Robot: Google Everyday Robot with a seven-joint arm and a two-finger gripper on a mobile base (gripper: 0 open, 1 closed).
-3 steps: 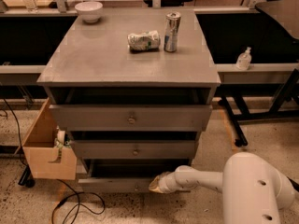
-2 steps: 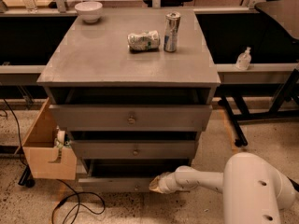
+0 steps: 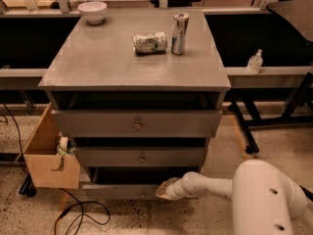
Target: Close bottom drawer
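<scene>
Gripper (image 3: pixel 165 190) is down low at floor level, nosed up against the right-hand end of the bottom drawer (image 3: pixel 117 191). Whether it's clenched or released, I can't tell from this angle.

Biggest thing in play is the grey cabinet (image 3: pixel 122 62), square-on to us, with the robot's white arm (image 3: pixel 264 199) reaching in from the lower right. All three fronts stand proud of the carcass, with dark gaps above them: the top drawer (image 3: pixel 98 124), the middle drawer (image 3: pixel 107 156), and the thin bottom one, out by what looks like a fair margin, since there's a deep black slot over it. So by my read the closing push is only just in hand, nowhere near finished.

How to do it well? Contact looks right of the panel's centre, and that's the worry: an off-centre shove can rack a drawer in its runners and jam it. Ideally the push goes straight back, level with the floor, nearer the middle of the panel, slow and steady until the front sits flush. Keep the arm low too, because the middle drawer overhangs just above.

Off to the left a cardboard box (image 3: pixel 49 160) hangs beside the cabinet, near the drawer's left end but apart from the push line. A black cable (image 3: pixel 78 214) loops on the floor in front, clear of the gripper. Up top, a bowl (image 3: pixel 92 11), a can (image 3: pixel 179 27) and a dented one on its side. A hard slam could rattle that upright can, so go gentle.
</scene>
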